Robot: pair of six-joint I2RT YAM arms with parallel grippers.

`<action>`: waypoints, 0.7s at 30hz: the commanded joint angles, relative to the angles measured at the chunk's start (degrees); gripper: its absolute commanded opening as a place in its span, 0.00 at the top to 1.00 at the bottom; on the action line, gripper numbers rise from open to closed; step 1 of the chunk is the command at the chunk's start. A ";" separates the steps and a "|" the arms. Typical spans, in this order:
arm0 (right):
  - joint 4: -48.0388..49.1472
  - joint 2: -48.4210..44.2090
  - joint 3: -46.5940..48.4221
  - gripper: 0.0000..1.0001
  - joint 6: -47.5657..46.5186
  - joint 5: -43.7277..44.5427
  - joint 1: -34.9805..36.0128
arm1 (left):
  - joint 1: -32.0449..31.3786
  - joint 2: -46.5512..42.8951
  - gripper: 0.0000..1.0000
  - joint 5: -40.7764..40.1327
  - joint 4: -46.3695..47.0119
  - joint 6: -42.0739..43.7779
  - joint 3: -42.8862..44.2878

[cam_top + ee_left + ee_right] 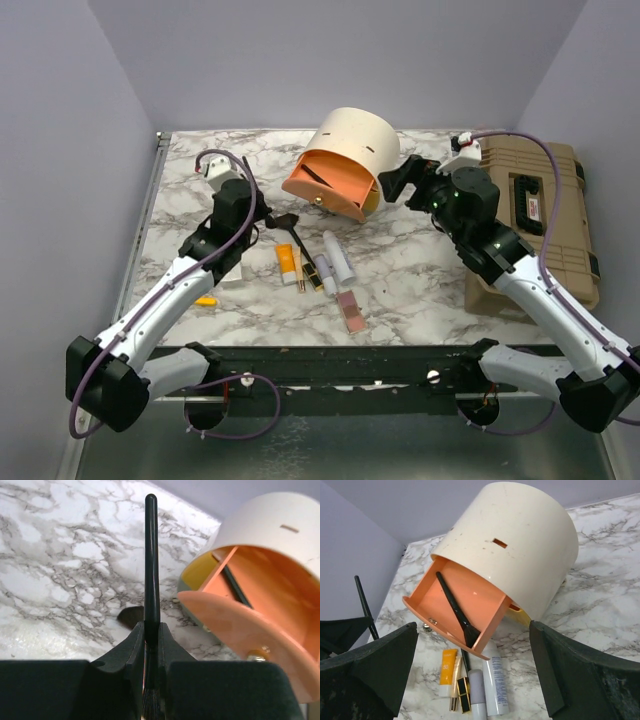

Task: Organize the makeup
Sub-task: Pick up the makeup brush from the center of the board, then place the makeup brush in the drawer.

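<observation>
Makeup brush (151, 560) is sitting clamped in my left gripper (151, 642), handle pointing straight ahead, with the orange drawer (255, 592) gaping ahead-right of it, nearer my spread-apart right gripper (472, 665).

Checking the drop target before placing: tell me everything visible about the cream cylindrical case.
The cream case is a smooth, plastic-looking cylinder lying tilted on its side on the marble table, with a small slot in its wall. Its orange drawer stands open toward the arms, with a small gold fitting at its front lip. A black brush lies inside. A yellow part shows beneath the drawer.
</observation>
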 commanded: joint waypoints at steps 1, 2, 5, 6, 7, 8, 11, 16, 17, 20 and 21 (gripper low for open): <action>1.66 1.54 2.86 0.01 -2.76 -6.65 0.09 | -0.17 -1.74 1.00 1.98 0.06 0.64 5.49; 1.77 1.68 3.13 0.02 -3.29 -8.41 0.11 | -0.19 -1.80 1.00 3.00 0.13 1.02 6.40; 3.60 1.14 2.83 0.05 -3.69 -12.17 0.08 | -0.17 -2.26 1.00 8.40 1.97 1.54 8.03; 4.14 0.83 2.44 0.07 -3.41 -12.75 0.12 | -0.23 -2.58 1.00 9.88 2.80 1.18 8.15; 4.72 0.58 2.16 0.09 -3.24 -13.35 0.10 | -0.23 -2.86 1.00 11.25 3.65 0.66 8.13; 5.22 0.41 1.94 0.11 -3.28 -14.13 0.12 | -0.24 -3.16 1.00 12.40 4.45 0.31 8.20; 5.40 0.31 1.90 0.16 -2.60 -16.76 0.12 | -0.22 -3.79 1.00 16.91 7.25 0.22 8.45; 5.25 0.48 1.93 0.20 -1.07 -19.73 0.11 | -0.25 -3.37 1.00 21.04 10.62 0.05 6.52; 4.98 0.43 2.05 0.20 -0.66 -20.15 0.12 | -0.25 -3.49 1.00 22.47 11.89 -0.32 6.20; 4.96 0.48 2.05 0.20 0.20 -21.87 0.12 | -0.25 -4.06 1.00 25.62 15.48 -2.31 4.98; 5.11 0.55 1.93 0.20 0.61 -22.62 0.12 | -0.25 -4.21 1.00 26.47 16.03 -2.96 4.70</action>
